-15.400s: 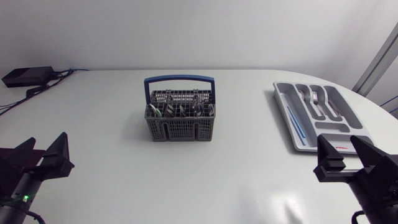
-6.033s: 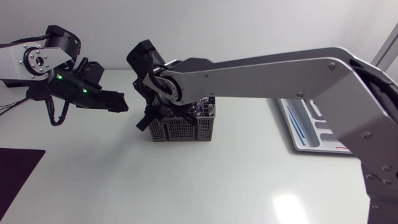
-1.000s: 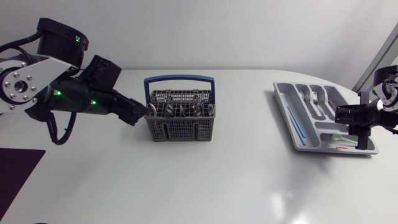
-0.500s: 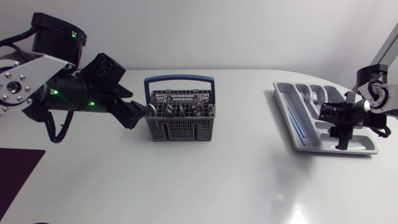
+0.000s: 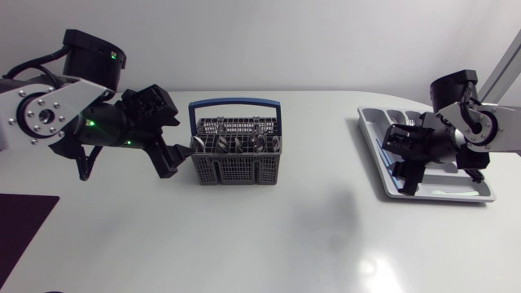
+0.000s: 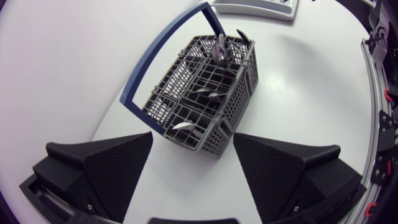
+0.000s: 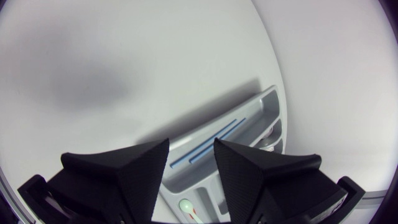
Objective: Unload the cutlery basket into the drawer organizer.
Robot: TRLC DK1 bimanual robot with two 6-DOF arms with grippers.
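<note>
Cutlery basket (image 5: 236,169) at table (image 5: 260,236) centre, drawer organizer (image 5: 369,138) well right (near edge)

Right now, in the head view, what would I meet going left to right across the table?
Silver-grey left arm, its black jaws open → grey mesh cutlery basket with a blue handle → light grey plastic drawer organizer.
</note>
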